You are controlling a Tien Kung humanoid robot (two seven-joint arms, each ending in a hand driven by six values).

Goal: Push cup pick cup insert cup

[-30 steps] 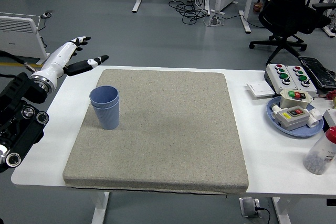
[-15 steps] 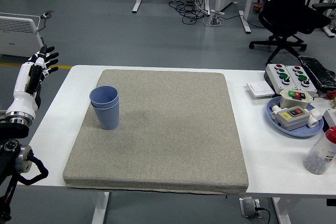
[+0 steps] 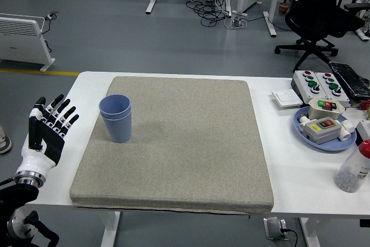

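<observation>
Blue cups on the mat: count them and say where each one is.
2: one cup nested inside another, stacked upright at the mat's left side. Further cups could be hidden inside the stack.

grey mat (image 3: 173, 143) covers most of white table (image 3: 300, 183). at right: white switch plate (image 3: 284, 98), button box w/ red + green buttons (image 3: 319, 84), blue plate (image 3: 306, 134) holding smaller button boxes, clear bottle w/ red cap (image 3: 354, 168) near table edge. black keyboard (image 3: 350, 78) far right. bkgd: office chair (image 3: 321, 10), white heater (image 3: 22, 31), floor cables (image 3: 211, 10).
</observation>
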